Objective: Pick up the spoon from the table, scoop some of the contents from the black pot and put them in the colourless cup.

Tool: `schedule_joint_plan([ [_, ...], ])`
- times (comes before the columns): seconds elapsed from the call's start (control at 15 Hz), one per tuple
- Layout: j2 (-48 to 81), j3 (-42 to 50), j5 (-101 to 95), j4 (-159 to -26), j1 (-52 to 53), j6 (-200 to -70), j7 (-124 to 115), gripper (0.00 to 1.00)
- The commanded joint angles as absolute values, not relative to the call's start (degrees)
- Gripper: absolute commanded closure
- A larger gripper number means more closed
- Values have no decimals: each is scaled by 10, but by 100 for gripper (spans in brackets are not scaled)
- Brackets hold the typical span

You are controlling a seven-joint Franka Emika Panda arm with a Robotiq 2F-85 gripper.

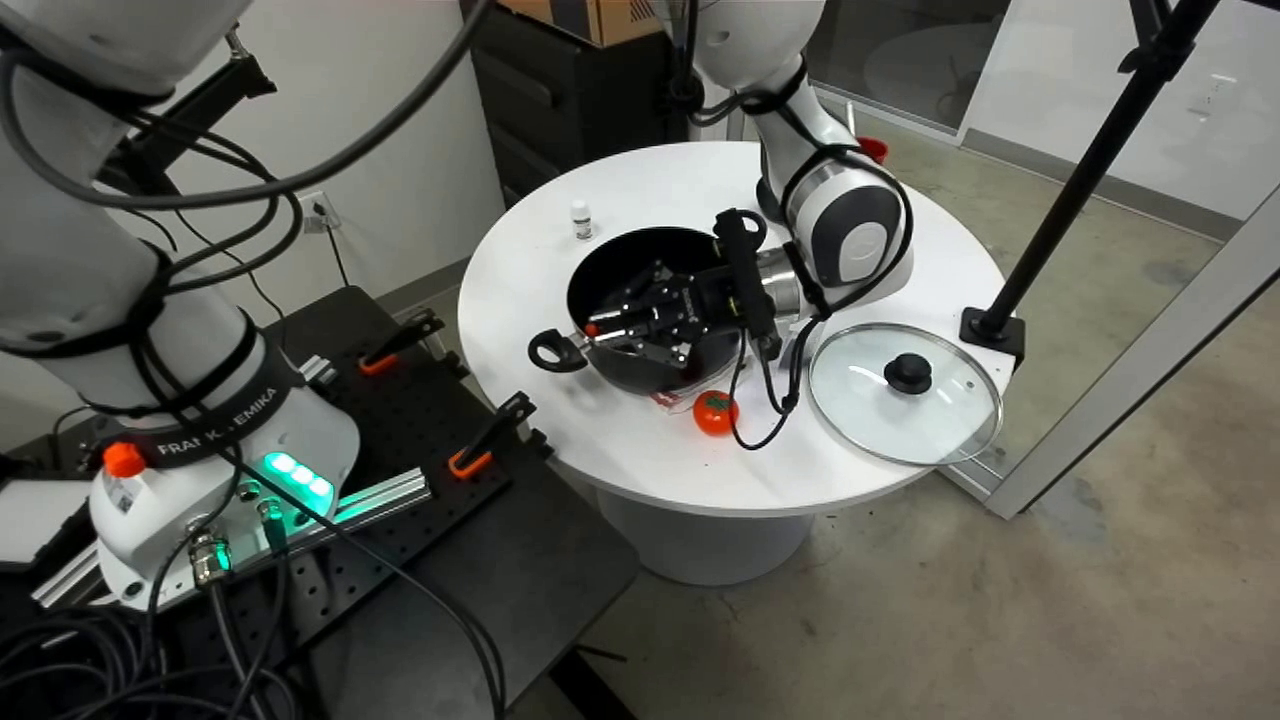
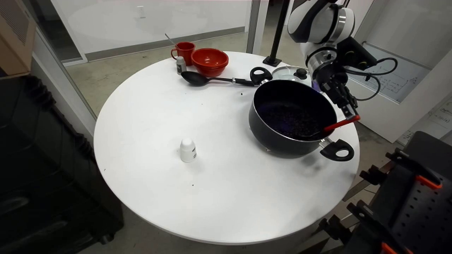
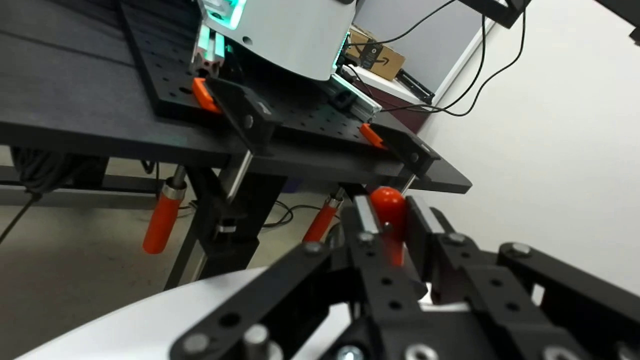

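The black pot [image 2: 275,141] stands on the round white table [image 2: 148,190], with dark small pieces in its bottom. It also shows in an exterior view [image 1: 640,375], partly under my arm. My gripper [image 2: 352,113] is at the pot's rim, near a side handle. It is shut on the red handle of the spoon [image 2: 342,123]; the spoon's far end goes into the pot, its head hidden. The red handle end [image 3: 389,202] shows between the fingers in the wrist view. Another utensil [image 2: 197,79], black, lies on the table behind the pot. No colourless cup shows clearly.
The glass lid [image 1: 905,395] and a red tomato [image 1: 715,412] lie beside the pot. A white bottle [image 2: 188,151] stands on the table. Red bowls [image 2: 210,61], a red mug [image 2: 185,53] and a small grey bottle [image 2: 180,65] are behind. A black pole [image 1: 1080,180] stands at the table edge.
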State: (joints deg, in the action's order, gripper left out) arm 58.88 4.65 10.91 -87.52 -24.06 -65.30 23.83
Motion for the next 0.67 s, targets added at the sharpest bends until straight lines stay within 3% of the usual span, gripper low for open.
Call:
schedule_joint_plan([
  [0.0, 568, 47, 111, -914, -234, -708, 240, 95],
  [0.6, 474, 47, 114, -1003, -223, -815, 240, 95],
])
